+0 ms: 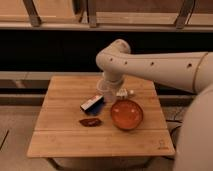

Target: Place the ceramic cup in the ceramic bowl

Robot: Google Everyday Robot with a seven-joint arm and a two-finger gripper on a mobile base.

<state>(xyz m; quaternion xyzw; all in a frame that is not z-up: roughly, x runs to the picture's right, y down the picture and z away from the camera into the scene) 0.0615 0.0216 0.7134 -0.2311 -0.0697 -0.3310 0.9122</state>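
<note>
Ceramic cup (105, 92) sits upright toward the back of the table (60, 140), just behind-left of the ceramic bowl (126, 114), with the gripper (114, 91) right at it; cannot tell if it's clamped on the cup or not. To do this step well: get a firm hold, lift above the bowl rim, centre over it, lower gently and avoid the blue-and-white object (92, 104). No readable writing; corner mark (161, 146) illegible.

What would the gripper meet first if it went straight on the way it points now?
Most likely the ceramic cup: the gripper points down over the back of the wooden table, and the cup stands directly beneath it, behind and left of the ceramic bowl. Whether they touch is unclear.
</note>
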